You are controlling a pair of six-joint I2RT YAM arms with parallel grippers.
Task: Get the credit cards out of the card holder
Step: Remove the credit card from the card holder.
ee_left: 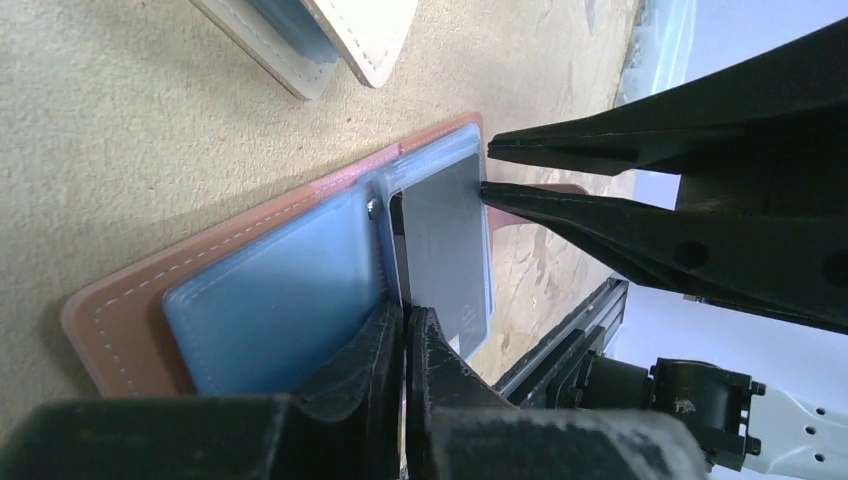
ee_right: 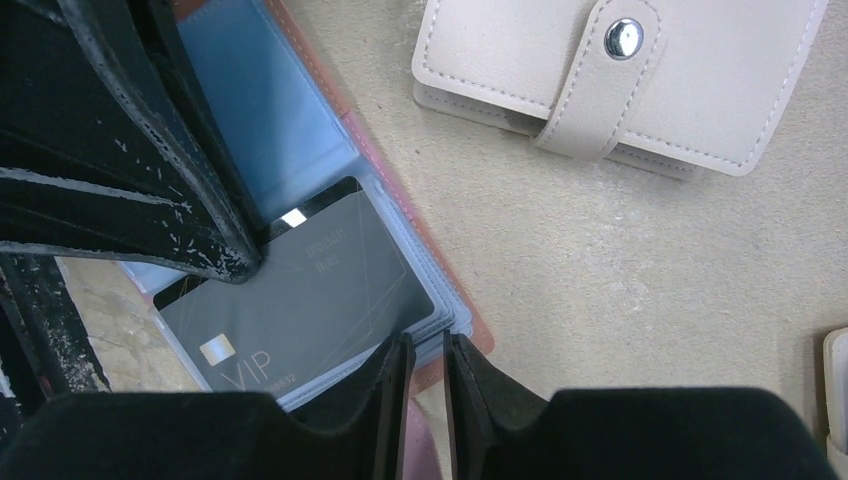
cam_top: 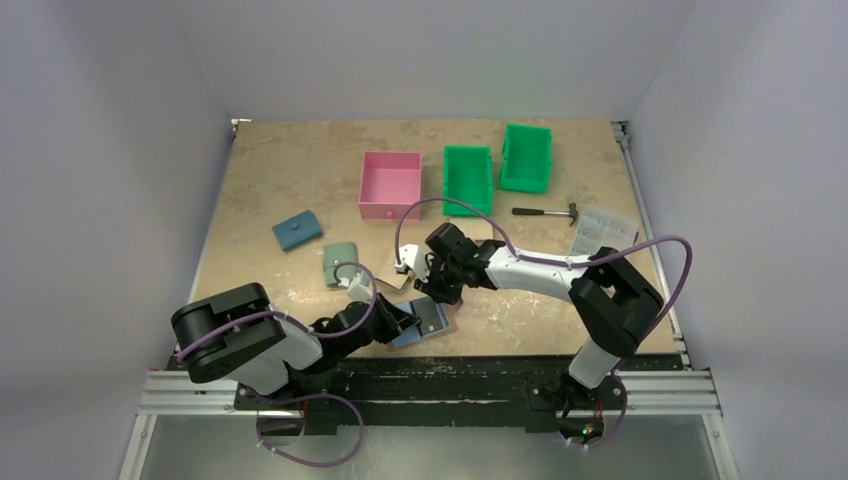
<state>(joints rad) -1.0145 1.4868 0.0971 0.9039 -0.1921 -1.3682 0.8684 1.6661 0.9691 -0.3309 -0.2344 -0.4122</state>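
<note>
the holder (ee_left: 130,310) lies open and flat on the speckled tan table (ee_left: 150,130), near its front edge between the two arms. it is terracotta leather with pale stitching along the rim, smooth light blue lining and clear plastic sleeves. a thin dark grey card (ee_left: 445,250), matte, with a small metal chip and "vip" printed on it, sits partly out of a sleeve on the holder's right half. the left gripper (ee_left: 405,335) has its scuffed black fingers pressed almost together, tips down by the card's long edge; i cannot tell whether they pinch the sleeve. the right gripper (ee_left: 487,170) is parted by a narrow slit, one tip against the card's other long edge. a beige wallet (ee_right: 700,80), stitched, with a round metal snap (ee_right: 624,38), lies just beside.
</note>
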